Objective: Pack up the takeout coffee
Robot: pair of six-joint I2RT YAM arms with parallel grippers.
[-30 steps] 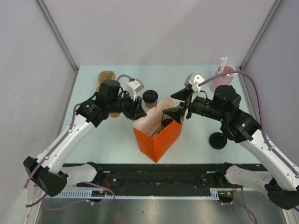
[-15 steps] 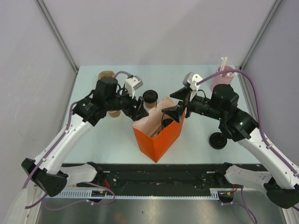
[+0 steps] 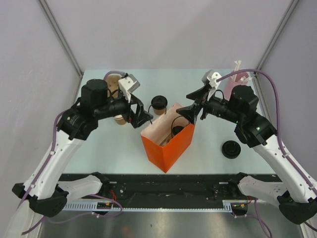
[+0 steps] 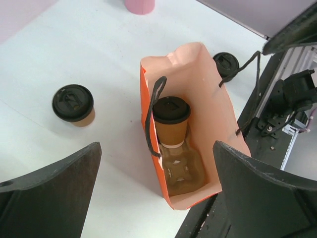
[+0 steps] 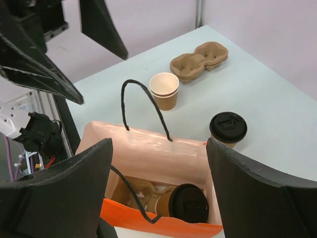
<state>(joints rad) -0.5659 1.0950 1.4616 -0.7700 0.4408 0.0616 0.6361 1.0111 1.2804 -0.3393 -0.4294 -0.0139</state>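
Note:
An orange paper bag (image 3: 168,144) stands open at mid-table. One takeout coffee (image 4: 171,119), tan with a black lid, stands inside it on a brown pulp tray (image 4: 185,171); the right wrist view also looks down on this cup (image 5: 189,203). The other takeout coffee (image 3: 158,104) stands on the table just behind the bag. My left gripper (image 3: 142,115) hangs open left of the bag's rim, nothing between its fingers. On the bag's far right side my right gripper (image 3: 192,103) hovers above the rim, open and empty.
A loose black lid (image 3: 231,149) lies right of the bag. A pink cylinder with white straws (image 3: 237,79) stands at the back right. A second pulp cup tray (image 5: 199,60) and a lidless paper cup (image 5: 164,90) sit at the back left, partly under my left arm.
My left gripper opened wide and drew back left and up, away from the bag's rim. My right gripper moved slightly right. The bag and cups stayed put.

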